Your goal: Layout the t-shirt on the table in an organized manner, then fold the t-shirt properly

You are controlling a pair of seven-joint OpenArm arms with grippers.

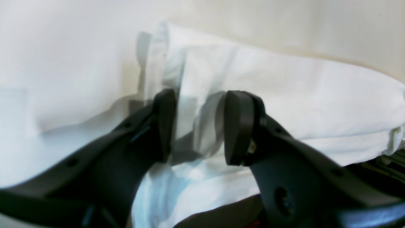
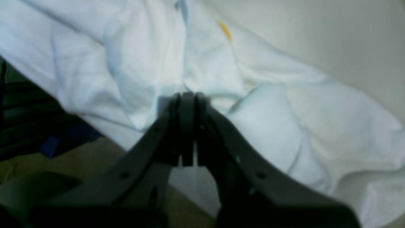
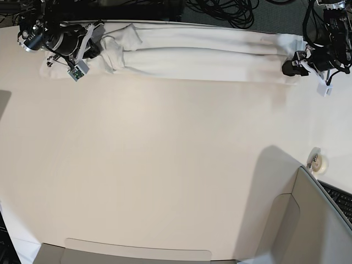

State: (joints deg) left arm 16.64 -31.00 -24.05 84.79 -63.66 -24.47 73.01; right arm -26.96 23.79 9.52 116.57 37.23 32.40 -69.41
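Left wrist view: left gripper (image 1: 197,126), two dark fingers (image 1: 239,126) standing apart, a bunched fold of the t-shirt (image 1: 269,95) between them. Whether the pads press the cloth cannot be told. White fabric runs from 9 o'clock to 3 o'clock across the frame; pale surface (image 1: 348,28) at 1 o'clock; dark cabling at 4 o'clock at the frame's edge.

Right wrist view: right gripper (image 2: 187,101), fingers (image 2: 171,126) pressed together, tips sunk in a crease of the t-shirt (image 2: 269,126); cloth seems pinched, though the contact is hidden by the pads. Yellow print fleck at 12 o'clock. Surface (image 2: 332,31) at 2 o'clock. Dark gear and a blue item, blurred, at 9 o'clock, below the surface's edge.

Base view: t-shirt (image 3: 203,55) rolled into a long white band along the far edge of the surface (image 3: 165,165), at 12 o'clock. Right gripper (image 3: 96,47) at 10 o'clock on the band's end; left gripper (image 3: 290,67) at 2 o'clock at the opposite end. Black cables (image 3: 220,8) behind the band. Small round off-white object (image 3: 319,163) at 4 o'clock. Grey-beige panels (image 3: 308,220) at 5 o'clock and 6 o'clock. Keyboard corner (image 3: 341,201) at 4 o'clock.
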